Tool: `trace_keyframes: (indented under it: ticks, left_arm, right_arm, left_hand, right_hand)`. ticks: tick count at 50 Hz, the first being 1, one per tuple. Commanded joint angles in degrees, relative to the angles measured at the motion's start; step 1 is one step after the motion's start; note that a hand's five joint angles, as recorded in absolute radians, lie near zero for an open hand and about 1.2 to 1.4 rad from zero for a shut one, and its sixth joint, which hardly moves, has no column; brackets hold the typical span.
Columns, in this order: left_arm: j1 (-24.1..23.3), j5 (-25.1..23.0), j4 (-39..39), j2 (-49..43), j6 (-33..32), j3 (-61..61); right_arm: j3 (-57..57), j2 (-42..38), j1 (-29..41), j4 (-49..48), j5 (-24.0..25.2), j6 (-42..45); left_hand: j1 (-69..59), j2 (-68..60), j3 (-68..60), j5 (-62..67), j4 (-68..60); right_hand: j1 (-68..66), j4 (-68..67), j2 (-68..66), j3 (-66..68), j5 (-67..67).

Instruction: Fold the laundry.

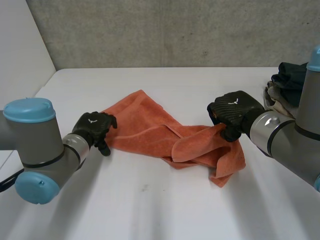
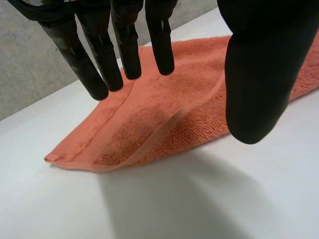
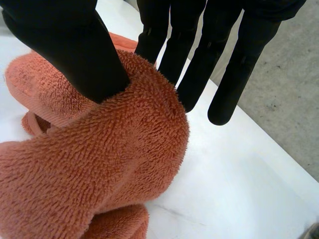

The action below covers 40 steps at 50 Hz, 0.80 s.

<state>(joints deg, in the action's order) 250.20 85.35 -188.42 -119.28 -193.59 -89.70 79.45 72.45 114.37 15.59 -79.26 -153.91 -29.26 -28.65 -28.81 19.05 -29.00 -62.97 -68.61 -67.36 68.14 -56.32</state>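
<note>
One towel point(image 1: 145, 125) pinched between right fingers point(image 3: 199, 64).

near table point(image 1: 150, 210) bare; dark heap point(image 1: 287, 77), perhaps clothes, crowds right edge.

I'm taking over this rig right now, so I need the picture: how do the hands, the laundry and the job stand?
Left hand: open, fingers straight over the towel's left corner, not gripping.
Right hand: pinches a raised bunch at the towel's right end between thumb and fingers.
Towel lies crumpled on the table; more clothes are piled at its far right edge.
Done: nothing folded. Left: spread and fold the towel, then the pile.
</note>
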Motion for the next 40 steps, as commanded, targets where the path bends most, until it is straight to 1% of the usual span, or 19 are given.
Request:
trace_keyframes:
  ticks: [1, 5, 9, 15, 17, 18, 21, 22, 23, 24, 27, 29, 30, 33, 34, 35, 37, 38, 40]
  left_arm:
    - [1.4, -0.4, 0.8, -1.7, -0.3, 2.2]
    - [1.6, -0.3, 0.1, -3.8, -0.9, 4.1]
    - [2.2, -0.4, 0.4, -7.2, -3.0, 7.3]
    - [2.8, -0.4, 2.8, -11.9, -6.1, 11.6]
    - [2.8, -0.4, 2.9, -12.7, -6.4, 12.4]
    - [2.8, -0.4, 2.9, -13.5, -6.7, 13.1]
    - [2.8, -0.5, 2.7, -14.4, -6.9, 14.4]
    - [2.7, -0.6, 2.8, -15.1, -7.0, 15.2]
    - [2.6, -0.6, 2.9, -15.4, -7.0, 15.7]
    - [2.5, -0.5, 3.0, -15.5, -7.0, 16.0]
    - [1.7, -0.2, 4.3, -15.4, -7.1, 16.4]
    - [1.3, 0.6, 5.6, -13.5, -7.3, 16.0]
    - [1.3, 1.3, 5.6, -11.2, -7.2, 15.3]
    - [1.5, 2.8, 4.0, -6.3, -6.6, 13.4]
    - [1.7, 3.7, 2.7, -2.1, -6.0, 12.1]
    - [1.9, 3.9, 2.1, 0.0, -5.7, 11.3]
    - [2.0, 4.4, 1.1, 4.4, -4.7, 9.8]
    - [2.1, 4.5, 0.3, 8.1, -3.6, 8.4]
    - [2.2, 4.3, -0.5, 11.4, -2.5, 6.7]
  right_arm:
    - [0.1, 0.1, -0.1, 0.0, 0.1, -0.2]
    - [0.1, 0.2, -0.5, -0.1, 0.1, -0.2]
    - [0.1, 0.2, -0.8, -0.1, 0.1, -0.1]
    - [0.1, 0.3, -1.3, -0.1, 0.0, -0.1]
    - [0.1, 0.3, -1.4, -0.1, 0.0, -0.1]
    - [0.1, 0.3, -1.5, -0.1, 0.0, -0.1]
    - [0.1, 0.1, -1.6, -0.1, 0.0, 0.0]
    - [0.1, 0.1, -1.6, -0.1, 0.0, 0.0]
    - [0.1, 0.1, -1.6, -0.1, -0.1, 0.0]
    - [0.1, 0.1, -1.6, -0.1, -0.1, 0.1]
    - [0.1, 0.3, -1.8, -0.1, -0.2, -0.1]
    - [0.1, 0.5, -2.2, -0.1, -0.3, -0.1]
    - [0.1, 0.9, -2.7, -0.1, -0.4, -0.1]
    - [0.1, 1.9, -3.8, 0.2, 0.0, -0.2]
    - [0.1, 2.6, -4.9, 0.4, 0.1, -0.2]
    - [0.1, 2.9, -5.6, 0.6, 0.2, -0.2]
    - [-0.1, 3.4, -6.8, 1.1, 1.0, -0.2]
    - [-0.3, 3.8, -8.2, 1.7, 2.1, -0.1]
    - [-0.8, 3.9, -9.9, 2.5, 3.6, 0.2]
  left_hand:
    - [-8.9, -9.5, -9.3, 9.1, -9.1]
    - [-9.2, -9.8, -9.7, 9.4, -9.5]
    - [-9.4, -10.0, -9.8, 9.6, -9.6]
    - [-10.2, -10.8, -10.7, 10.4, -10.5]
    - [-15.4, -16.0, -15.9, 15.6, -15.7]
    - [-22.9, -23.5, -23.4, 23.1, -23.2]
    - [-34.9, -35.5, -35.4, 35.1, -35.2]
    - [-43.1, -43.7, -43.6, 43.3, -43.4]
    - [-46.7, -47.3, -47.1, 46.9, -46.9]
    - [-50.1, -50.7, -50.5, 50.3, -50.3]
    - [-50.7, -51.3, -51.2, 51.0, -51.0]
    - [-50.7, -51.3, -51.2, 51.0, -51.0]
    - [-50.7, -51.3, -51.2, 51.0, -51.0]
    - [-50.7, -51.3, -51.2, 51.0, -51.0]
    - [-50.7, -51.3, -51.2, 51.0, -51.0]
    - [-50.7, -51.3, -51.2, 51.0, -51.0]
    - [-50.7, -51.3, -51.2, 51.0, -51.0]
    - [-50.7, -51.3, -51.2, 51.0, -51.0]
    - [-50.7, -51.3, -51.2, 51.0, -51.0]
  right_hand:
    - [-17.0, -11.4, -12.6, 11.9, -13.7]
    - [-17.0, -11.4, -12.6, 11.9, -13.7]
    - [-17.0, -11.4, -12.6, 11.9, -13.7]
    - [-17.0, -11.4, -12.6, 11.9, -13.7]
    - [-17.0, -11.4, -12.6, 11.9, -13.7]
    - [-17.0, -11.4, -12.6, 11.9, -13.7]
    - [-17.0, -11.4, -12.6, 11.9, -13.7]
    - [-17.0, -11.4, -12.6, 11.9, -13.7]
    - [-17.0, -11.4, -12.6, 11.9, -13.7]
    - [-17.0, -11.4, -12.6, 11.9, -13.7]
    - [-17.0, -11.4, -12.6, 11.9, -13.7]
    - [-17.0, -11.4, -12.6, 11.9, -13.7]
    - [-17.0, -11.4, -12.6, 11.9, -13.7]
    - [-17.0, -11.4, -12.6, 11.9, -13.7]
    - [-17.0, -11.4, -12.6, 11.9, -13.7]
    - [-17.0, -11.4, -12.6, 11.9, -13.7]
    - [-17.0, -11.4, -12.6, 11.9, -13.7]
    - [-17.0, -11.4, -12.6, 11.9, -13.7]
    - [-17.0, -11.4, -12.6, 11.9, -13.7]
